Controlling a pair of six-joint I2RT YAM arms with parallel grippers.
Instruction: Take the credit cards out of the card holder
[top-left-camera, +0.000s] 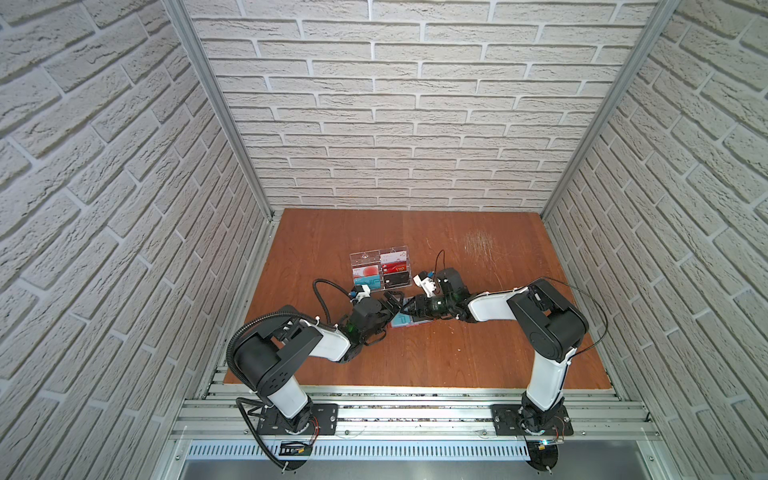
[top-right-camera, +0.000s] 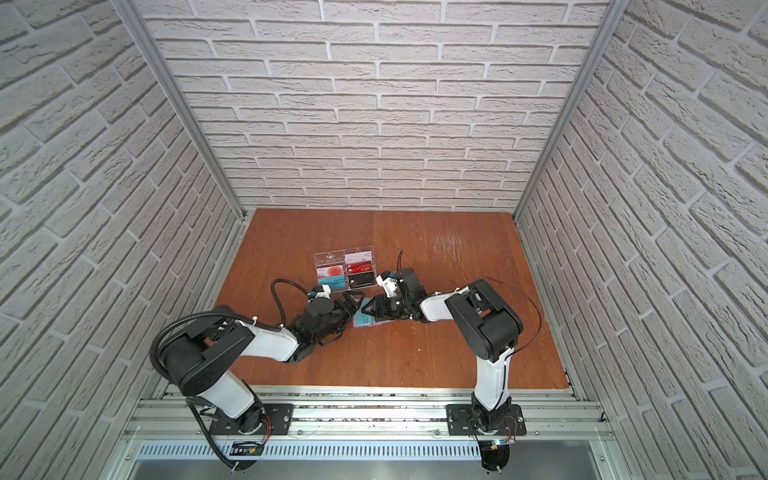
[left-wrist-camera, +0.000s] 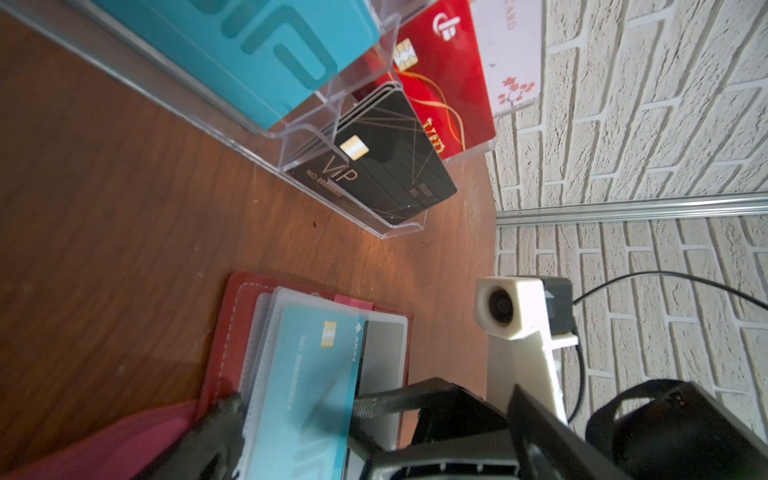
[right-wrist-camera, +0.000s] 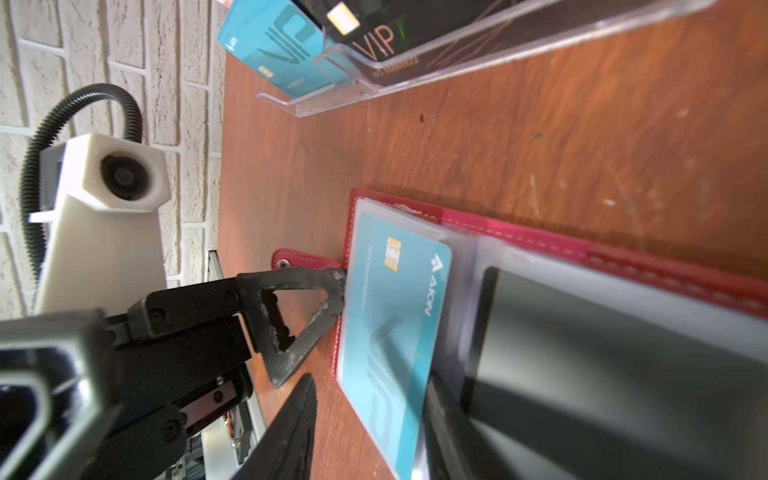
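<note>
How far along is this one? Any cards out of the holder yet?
Done: the holder lies open on the table. In hand: the left gripper presses its strap edge with one finger, and the right gripper, jaws apart, straddles the teal card, which sits in its sleeve. Left: that card and the dark card beside it. Whether the cards in the tray came from here cannot be told.

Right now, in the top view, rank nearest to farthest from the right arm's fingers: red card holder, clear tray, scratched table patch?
1. The card holder, directly under them.
2. The clear tray, just behind, toward the wall.
3. The scratched patch, farther back on the right.
</note>
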